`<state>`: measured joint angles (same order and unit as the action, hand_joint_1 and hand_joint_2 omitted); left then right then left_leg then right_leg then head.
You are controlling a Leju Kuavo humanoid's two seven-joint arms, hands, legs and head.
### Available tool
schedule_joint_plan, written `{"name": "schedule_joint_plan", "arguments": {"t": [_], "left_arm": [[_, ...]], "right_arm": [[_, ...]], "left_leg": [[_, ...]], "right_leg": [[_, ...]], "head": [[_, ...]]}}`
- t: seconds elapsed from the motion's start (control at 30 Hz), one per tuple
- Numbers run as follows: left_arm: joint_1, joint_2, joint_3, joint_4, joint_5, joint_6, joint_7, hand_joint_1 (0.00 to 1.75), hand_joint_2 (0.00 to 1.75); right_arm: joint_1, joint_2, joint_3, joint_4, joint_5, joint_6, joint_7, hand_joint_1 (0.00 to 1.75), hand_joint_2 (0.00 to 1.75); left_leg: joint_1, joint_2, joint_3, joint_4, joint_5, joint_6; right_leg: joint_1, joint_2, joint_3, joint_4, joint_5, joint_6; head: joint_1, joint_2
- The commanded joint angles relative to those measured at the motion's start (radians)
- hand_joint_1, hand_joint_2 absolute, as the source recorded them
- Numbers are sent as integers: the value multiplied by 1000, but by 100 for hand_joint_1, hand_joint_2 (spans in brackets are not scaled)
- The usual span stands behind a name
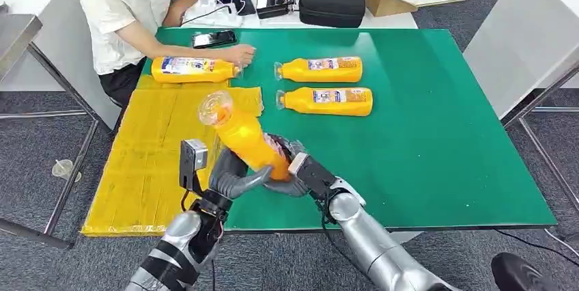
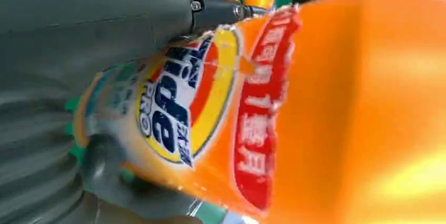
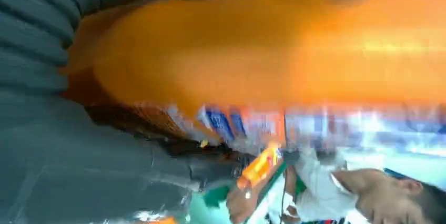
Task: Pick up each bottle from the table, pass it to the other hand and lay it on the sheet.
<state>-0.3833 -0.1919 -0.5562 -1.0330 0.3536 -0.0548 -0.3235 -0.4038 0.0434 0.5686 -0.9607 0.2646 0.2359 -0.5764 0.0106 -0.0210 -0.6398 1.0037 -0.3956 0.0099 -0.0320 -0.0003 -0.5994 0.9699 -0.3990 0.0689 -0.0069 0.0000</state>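
Both the left hand (image 1: 235, 178) and right hand (image 1: 297, 168) clasp an orange bottle (image 1: 242, 137) with a clear cap, its label blue, yellow and red, tilted above the green table's (image 1: 444, 141) near edge beside the yellow sheet (image 1: 147, 161).

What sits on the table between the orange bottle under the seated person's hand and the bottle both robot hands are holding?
In the head view, only the yellow sheet lies between the person's bottle and the held bottle; nothing rests on that stretch.

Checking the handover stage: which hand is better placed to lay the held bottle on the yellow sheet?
Left. Both hands touch the bottle, but the left hand is nearer the yellow sheet; the right hand is over green table.
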Motion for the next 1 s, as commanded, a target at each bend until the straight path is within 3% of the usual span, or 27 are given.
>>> {"name": "schedule_joint_plan", "arguments": {"t": [0.03,0.23,0.27,0.3,0.33,0.37,0.47,0.53,0.63,0.67,1.0], "left_arm": [[-101,-48,25,115,-24,127,-32,0,175],[-90,-52,19,66,19,115,-19,0,175],[-94,-53,19,66,30,110,-20,0,175],[-95,-53,21,67,43,101,-15,3,175],[-89,-47,19,60,76,53,-14,175,175],[-83,-48,27,56,115,18,6,175,175],[-81,-47,27,56,115,18,6,175,175],[-73,-44,26,44,147,-19,15,175,175],[-55,-33,29,13,203,-60,30,175,175],[-48,-31,34,-4,214,-54,23,175,175],[-46,-32,47,-31,233,-43,25,175,175]], "right_arm": [[-53,31,136,143,15,-32,10,175,175],[-54,43,153,182,15,-61,12,175,175],[-58,49,155,191,15,-68,11,171,175],[-60,51,156,195,15,-73,11,148,175],[-66,53,159,198,18,-86,11,106,175],[-67,54,158,197,17,-94,10,68,175],[-68,54,157,197,17,-93,10,68,175],[-65,55,149,195,11,-98,8,2,175],[-50,67,123,195,-3,-122,7,0,175],[-38,72,106,194,-12,-139,2,0,0],[-28,81,101,195,-13,-153,0,0,0]], "left_leg": [[1,2,3,1,-2,0],[0,1,2,0,-1,0],[1,2,5,1,-3,0],[1,1,2,1,-1,0],[1,2,4,2,-3,0],[1,2,2,1,-1,0],[1,2,2,1,-1,0],[1,3,5,2,-3,0],[1,2,3,1,-2,0],[1,2,5,1,-3,0],[0,1,1,0,-1,0]], "right_leg": [[2,1,4,0,-1,-4],[1,0,2,0,-1,-3],[2,0,5,0,-2,-5],[1,0,2,0,-1,-3],[2,0,4,1,-2,-4],[1,0,2,0,-1,-3],[1,0,1,0,-1,-3],[2,0,4,0,-2,-5],[2,0,3,0,-2,-4],[2,0,4,0,-3,-4],[1,0,0,0,-1,-3]], "head": [[0,0],[0,0],[0,0],[0,0],[0,0],[0,0],[0,0],[0,0],[0,0],[0,0],[0,0]]}}
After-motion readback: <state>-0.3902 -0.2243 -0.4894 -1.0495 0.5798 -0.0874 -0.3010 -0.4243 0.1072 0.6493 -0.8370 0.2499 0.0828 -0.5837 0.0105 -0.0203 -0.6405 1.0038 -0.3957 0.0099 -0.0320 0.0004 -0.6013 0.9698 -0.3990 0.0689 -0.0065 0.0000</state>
